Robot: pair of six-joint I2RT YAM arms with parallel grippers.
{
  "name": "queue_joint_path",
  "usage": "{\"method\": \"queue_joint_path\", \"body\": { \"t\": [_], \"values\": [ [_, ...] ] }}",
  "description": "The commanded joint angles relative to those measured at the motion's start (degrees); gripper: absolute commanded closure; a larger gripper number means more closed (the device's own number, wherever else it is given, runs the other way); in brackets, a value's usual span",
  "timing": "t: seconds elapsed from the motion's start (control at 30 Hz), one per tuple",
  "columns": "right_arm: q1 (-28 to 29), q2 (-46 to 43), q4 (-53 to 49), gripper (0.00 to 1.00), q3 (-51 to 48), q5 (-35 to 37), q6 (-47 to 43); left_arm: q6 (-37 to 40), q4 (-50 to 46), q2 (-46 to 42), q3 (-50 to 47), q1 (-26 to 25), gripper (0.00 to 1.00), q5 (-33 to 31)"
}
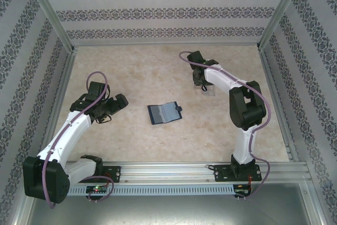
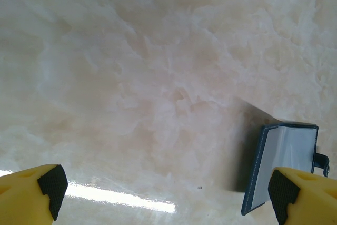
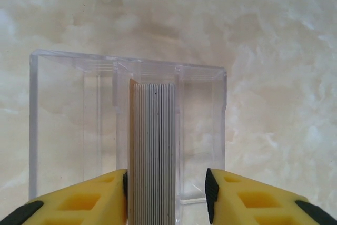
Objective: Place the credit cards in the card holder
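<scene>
we see the left gripper (image 2: 167,187) wide open, holding nothing, low over bare table (image 1: 158,151) left of the card holder (image 1: 165,113). holder lies open mid-table, pale inside up. right gripper (image 3: 167,183) is far-right of it at the clear box (image 3: 58,119), jaws part open astride the credit cards (image 3: 152,146) standing on edge inside. one finger (image 3: 95,204) touches the stack, the other sits just clear.

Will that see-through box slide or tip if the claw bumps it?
Probably slide: the clear box looks light, and the table looks smooth and glossy. Its thin hard walls could crack if squeezed. The card stack standing inside may add a little weight.
</scene>
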Motion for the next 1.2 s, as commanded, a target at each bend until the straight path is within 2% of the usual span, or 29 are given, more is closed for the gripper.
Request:
{"method": "queue_joint_path", "body": {
  "t": [0.0,0.13,0.3,0.43,0.57,0.73,1.03,1.17],
  "values": [
    [-0.62,-2.11,-1.86,0.60,1.06,1.13,-0.88,-0.32,0.41,0.35,-0.39,0.56,0.00,0.37],
    [-0.56,-1.94,-2.57,0.65,1.51,1.19,-1.16,-0.32,0.68,0.61,-0.38,0.57,0.00,0.62],
    [-0.40,-2.11,-2.61,0.66,1.67,1.02,-1.23,-0.36,1.10,1.05,-0.56,0.57,0.00,1.15],
    [-0.23,-1.68,-3.01,0.73,2.28,0.95,-1.43,-0.51,1.99,1.55,-0.85,0.58,0.00,2.36],
    [-0.27,-1.68,-3.40,0.75,2.65,1.28,-1.76,-0.51,1.90,1.63,-1.02,0.56,0.00,2.28],
    [-0.19,-1.76,-3.64,0.83,2.91,1.21,-2.12,-0.55,1.81,1.65,-0.81,0.57,0.00,2.33],
    [-0.18,-1.54,-4.08,0.88,3.39,0.95,-2.46,-0.40,1.78,2.08,-0.43,0.56,0.00,2.34],
    [-0.10,-1.67,-4.15,0.99,3.70,0.42,-2.57,-0.41,1.83,2.21,-0.45,0.61,0.00,2.32]
  ]
}}
